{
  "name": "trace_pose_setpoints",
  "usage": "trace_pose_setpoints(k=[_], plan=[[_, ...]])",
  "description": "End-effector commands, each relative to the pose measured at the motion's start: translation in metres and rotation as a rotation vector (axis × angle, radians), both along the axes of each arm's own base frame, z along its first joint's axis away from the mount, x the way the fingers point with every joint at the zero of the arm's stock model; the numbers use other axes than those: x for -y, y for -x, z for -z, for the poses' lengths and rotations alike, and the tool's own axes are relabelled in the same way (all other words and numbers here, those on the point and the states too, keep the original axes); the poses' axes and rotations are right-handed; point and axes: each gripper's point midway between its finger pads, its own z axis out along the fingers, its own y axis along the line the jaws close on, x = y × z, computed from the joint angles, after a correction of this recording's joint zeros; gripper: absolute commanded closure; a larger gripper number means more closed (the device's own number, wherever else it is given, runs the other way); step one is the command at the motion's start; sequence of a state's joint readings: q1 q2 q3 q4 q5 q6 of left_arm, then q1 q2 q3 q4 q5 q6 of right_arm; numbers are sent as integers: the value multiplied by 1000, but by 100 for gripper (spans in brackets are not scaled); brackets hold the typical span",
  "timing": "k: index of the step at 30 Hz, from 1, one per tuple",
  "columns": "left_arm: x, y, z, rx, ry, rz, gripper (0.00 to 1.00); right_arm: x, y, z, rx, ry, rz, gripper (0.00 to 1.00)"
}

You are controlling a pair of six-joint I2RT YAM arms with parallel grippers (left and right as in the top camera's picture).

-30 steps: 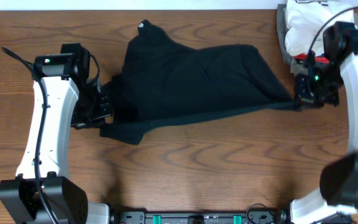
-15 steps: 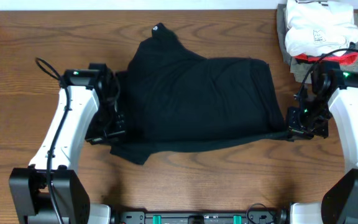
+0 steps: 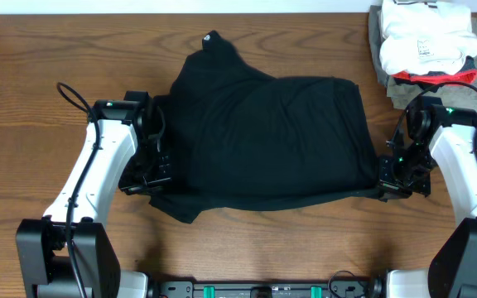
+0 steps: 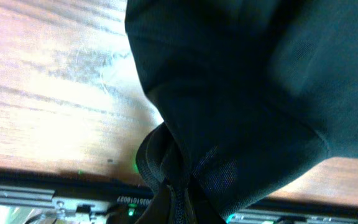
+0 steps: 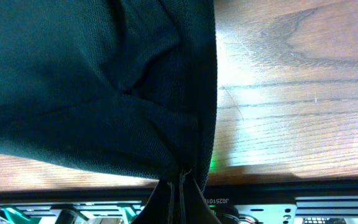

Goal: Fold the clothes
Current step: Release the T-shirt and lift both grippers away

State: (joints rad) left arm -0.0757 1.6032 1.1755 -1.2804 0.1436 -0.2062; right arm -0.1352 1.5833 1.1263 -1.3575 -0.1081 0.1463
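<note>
OVERHEAD VIEW
- T-shirt [image 3: 267,136]: black, soft, short-sleeved; spread across the middle of the wooden table [image 3: 56,50] in a roughly rectangular shape.
- Surface: shallow wrinkles run across the fabric; the near edge sags in a slight curve between the two arms.
- Collar end: a narrow point of fabric reaches toward the far edge of the table, with a small white label [image 3: 212,37] at its tip.
- Near left corner: a flap of fabric hangs above the table just beside the left arm.
- Left gripper [image 3: 149,175]: at the shirt's left edge, jaws closed on the fabric.
- Right gripper [image 3: 390,178]: at the shirt's near right corner, jaws closed on the fabric.
- Other items: a white garment [image 3: 425,37] sits on a grey garment [image 3: 377,41] at the far right corner, well apart from the shirt.

LEFT WRIST VIEW
- Shirt: dark fabric fills most of the frame and gathers into bunched folds at the bottom centre, where the fingers pinch it.
- Weave: fine and matte – slightly see-through where a single layer hangs.

RIGHT WRIST VIEW
- Shirt: fabric covers the left half of the frame; creases converge on the pinch point at the bottom centre.
- Edge: a hemmed edge runs straight down into the closed fingers – bare wood lies to its right.
</note>
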Motion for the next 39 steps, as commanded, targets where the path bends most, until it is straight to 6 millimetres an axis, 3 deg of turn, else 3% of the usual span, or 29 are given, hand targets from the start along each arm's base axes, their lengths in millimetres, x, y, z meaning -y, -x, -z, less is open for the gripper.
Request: trace_pose_setpoints(k=[1,12,19,21,23,25,26,33,36,39], plan=[[0,0,-1,15,-6,-7,94,-2,1,2,-6,1,23,99],[-4,41,28,-114,-19,-14,94,-2,3,2,-14,4,39,99],[-4,44,31,-123,-23,-28,93,-3,14,4,-60,5,59,91],[-4,44,31,-123,-23,-28,83,-4,17,5,-75,6,72,82],[-4,44,31,-123,-24,-31,63,-7,19,4,-81,-8,82,64],[-4,44,31,-124,-24,-31,35,-8,20,3,-88,-15,86,39],[-4,44,31,-124,-24,-32,30,-8,20,3,-89,-15,87,37],[-3,36,28,-97,-24,-40,20,-7,7,-1,-38,-14,87,43],[-3,19,19,-40,-21,-43,15,-4,-23,-11,78,-15,69,46],[-11,-11,8,77,-52,-64,9,-2,-65,-29,247,-19,31,49]])
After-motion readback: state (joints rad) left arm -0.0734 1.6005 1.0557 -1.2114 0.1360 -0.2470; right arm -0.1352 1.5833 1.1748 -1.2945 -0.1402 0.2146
